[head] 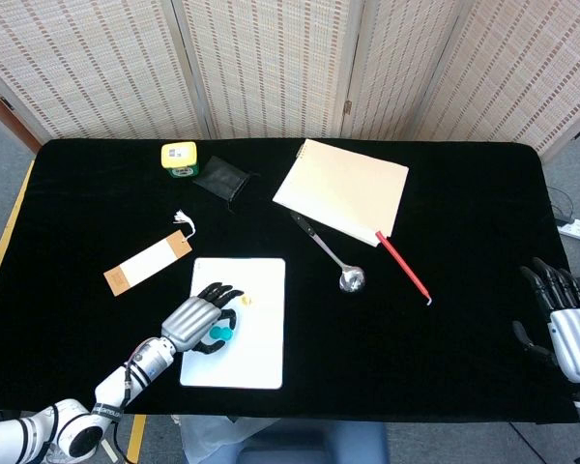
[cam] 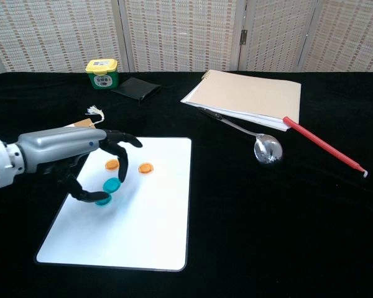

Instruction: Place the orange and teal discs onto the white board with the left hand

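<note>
My left hand (cam: 74, 155) reaches over the left half of the white board (cam: 155, 223) and pinches a teal disc (cam: 112, 184) between thumb and a finger. A second teal disc (cam: 102, 200) lies on the board just under the thumb. Two orange discs (cam: 112, 164) (cam: 146, 167) lie on the board beyond the fingers. In the head view the left hand (head: 198, 317) covers the board's (head: 256, 358) left side, with a teal disc (head: 219, 334) at its fingertips and one orange disc (head: 247, 301) showing. My right hand (head: 570, 324) stays at the table's right edge, fingers spread, holding nothing.
A tan bookmark with a tassel (cam: 90, 122) lies left of the board. At the back stand a yellow-lidded jar (cam: 101, 72) and a black pouch (cam: 135, 89). A notepad (cam: 248, 93), a spoon (cam: 267, 149) and a red candle (cam: 323, 144) lie to the right.
</note>
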{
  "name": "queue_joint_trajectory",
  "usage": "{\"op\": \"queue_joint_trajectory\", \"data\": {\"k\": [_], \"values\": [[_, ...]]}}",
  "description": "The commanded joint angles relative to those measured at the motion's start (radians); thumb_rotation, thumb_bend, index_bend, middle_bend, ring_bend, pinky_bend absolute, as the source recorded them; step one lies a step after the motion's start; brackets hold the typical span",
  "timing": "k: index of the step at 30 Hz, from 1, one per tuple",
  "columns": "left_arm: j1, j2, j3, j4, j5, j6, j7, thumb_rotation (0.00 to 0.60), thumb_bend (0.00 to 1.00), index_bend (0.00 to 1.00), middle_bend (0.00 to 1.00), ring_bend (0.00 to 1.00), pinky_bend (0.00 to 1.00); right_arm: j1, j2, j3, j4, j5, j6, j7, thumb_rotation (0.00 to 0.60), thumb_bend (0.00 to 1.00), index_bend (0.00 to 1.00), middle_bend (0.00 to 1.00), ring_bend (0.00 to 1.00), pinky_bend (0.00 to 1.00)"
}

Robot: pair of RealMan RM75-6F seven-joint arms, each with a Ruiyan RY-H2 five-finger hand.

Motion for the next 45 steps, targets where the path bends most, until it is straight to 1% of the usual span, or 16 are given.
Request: {"op": "queue_joint_trajectory", "data": {"k": [1,4,11,24,27,33,34,38,43,45], "values": [[-0.031,-0.034,-0.017,0.008,-0.039,-0.032,0.028,0.6,0.41,0.51,0.13,0.0,0.0,-0.001,0.0,0.0,0.002,0.002,-0.001,0.001,0.6,0.44,0.03,0.02,0.0,0.0],[-0.052,-0.065,-0.026,0.02,-0.072,-0.051,0.049,0.6,0.41,0.51,0.12,0.0,0.0,-0.002,-0.001,0.001,0.003,0.005,-0.001,0.003,0.6,0.44,0.03,0.02,0.0,0.0],[-0.088,-0.118,-0.026,0.069,-0.127,-0.084,0.075,0.6,0.41,0.51,0.12,0.0,0.0,-0.005,0.001,0.001,0.004,0.009,0.0,0.005,0.6,0.44,0.03,0.02,0.0,0.0],[-0.099,-0.133,-0.009,0.087,-0.18,-0.069,0.116,0.6,0.41,0.5,0.13,0.0,0.0,-0.008,0.002,0.001,0.004,0.012,-0.001,0.005,0.6,0.44,0.03,0.02,0.0,0.0],[-0.102,-0.135,-0.005,0.09,-0.189,-0.071,0.118,0.6,0.41,0.47,0.12,0.0,0.0,-0.007,0.0,0.002,0.005,0.012,-0.001,0.005,0.6,0.44,0.03,0.02,0.0,0.0],[-0.103,-0.135,-0.002,0.085,-0.191,-0.057,0.112,0.6,0.4,0.32,0.11,0.0,0.0,-0.009,0.001,0.003,0.006,0.012,0.001,0.007,0.6,0.44,0.03,0.02,0.0,0.0],[-0.102,-0.133,-0.002,0.082,-0.189,-0.053,0.11,0.6,0.4,0.3,0.1,0.0,0.0,-0.009,0.001,0.003,0.006,0.011,0.001,0.007,0.6,0.44,0.03,0.02,0.0,0.0],[-0.085,-0.092,-0.012,0.036,-0.17,-0.006,0.084,0.6,0.4,0.25,0.1,0.0,0.0,-0.007,0.002,0.005,0.006,0.011,0.002,0.012,0.6,0.44,0.03,0.02,0.0,0.0],[-0.043,-0.004,-0.033,-0.022,-0.142,0.083,0.026,0.6,0.4,0.25,0.1,0.0,0.0,-0.005,0.013,0.006,0.004,0.011,-0.004,0.012,0.6,0.44,0.03,0.02,0.0,0.0],[-0.005,0.048,-0.044,-0.036,-0.138,0.147,-0.002,0.6,0.4,0.26,0.1,0.0,0.0,-0.002,0.022,0.008,0.001,0.011,-0.007,0.009,0.6,0.44,0.03,0.02,0.0,0.0]]}}
